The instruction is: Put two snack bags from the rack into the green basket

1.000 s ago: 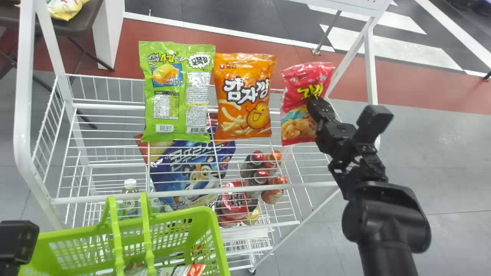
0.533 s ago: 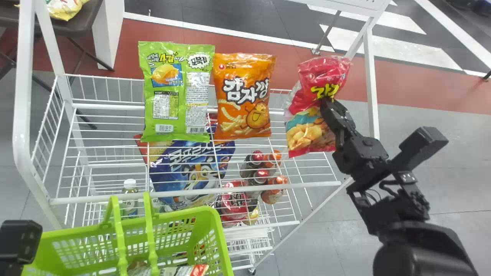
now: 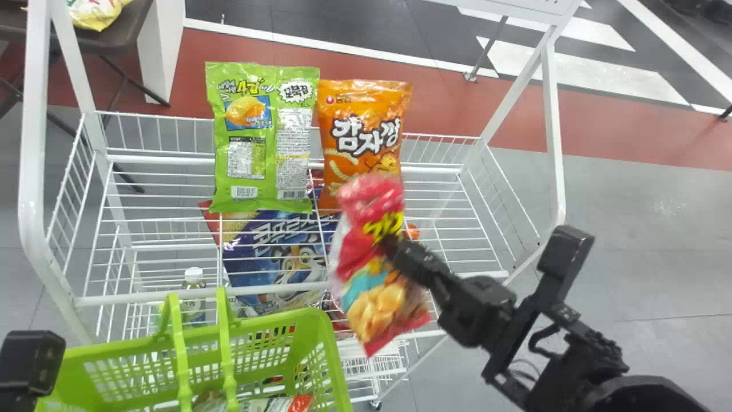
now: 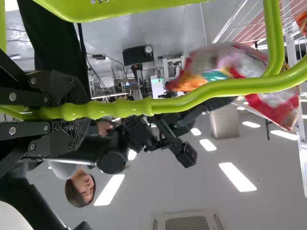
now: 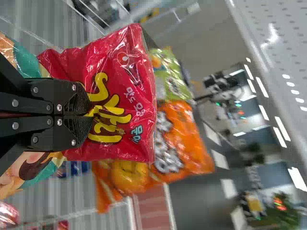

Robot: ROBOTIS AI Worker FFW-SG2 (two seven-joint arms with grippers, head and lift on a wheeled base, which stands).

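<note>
Held by my right gripper (image 3: 394, 247), the red snack bag (image 3: 374, 269) hangs in front of the rack, right of the green basket (image 3: 200, 343). In the right wrist view my right gripper (image 5: 88, 115) is shut on the red bag (image 5: 120, 96). A green snack bag (image 3: 260, 137) and an orange snack bag (image 3: 363, 131) stand on the top shelf; the red bag covers part of the orange one. In the left wrist view my left gripper (image 4: 81, 111) is shut on the basket's handle (image 4: 177, 96). Packages (image 3: 286, 403) lie inside the basket.
The white wire rack (image 3: 423, 171) stands ahead, with a blue bag (image 3: 280, 257) and a bottle (image 3: 194, 292) on a lower level. Its slanted white post (image 3: 553, 131) rises at the right. A dark table (image 3: 114, 34) stands at the far left.
My right gripper has carried the red bag off the shelf's right end, first rightward, then left and nearer the basket. The left arm has barely moved.
</note>
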